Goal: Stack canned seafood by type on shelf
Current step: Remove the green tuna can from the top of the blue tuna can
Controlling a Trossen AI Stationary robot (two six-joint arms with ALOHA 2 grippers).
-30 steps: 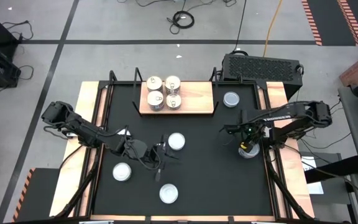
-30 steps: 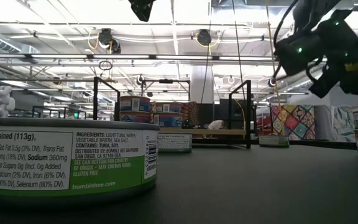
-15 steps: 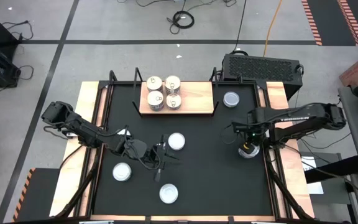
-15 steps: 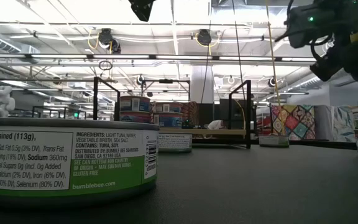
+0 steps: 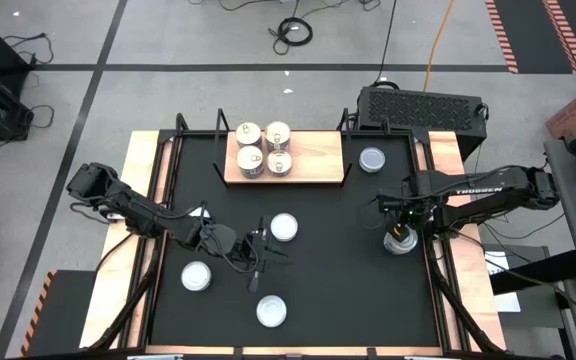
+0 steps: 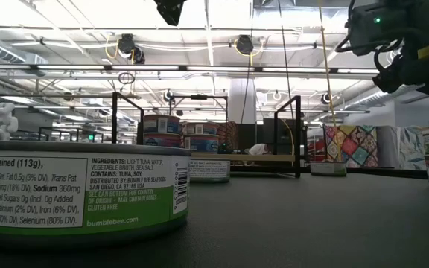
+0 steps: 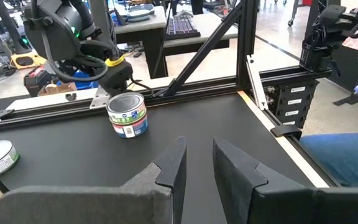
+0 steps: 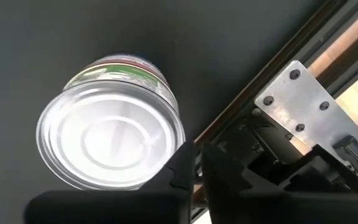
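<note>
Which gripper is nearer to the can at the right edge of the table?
The right gripper is nearer: it hangs directly above that can. The left gripper is far across the table, near the middle, beside another can.

The short round metal tin with the white and green paper label (image 6: 80, 190) reads "INGREDIENTS: LIGHT TUNA, WATER", "drained (113g)", "Sodium 360mg", "GLUTEN FREE" and "bumblebee.com".
</note>
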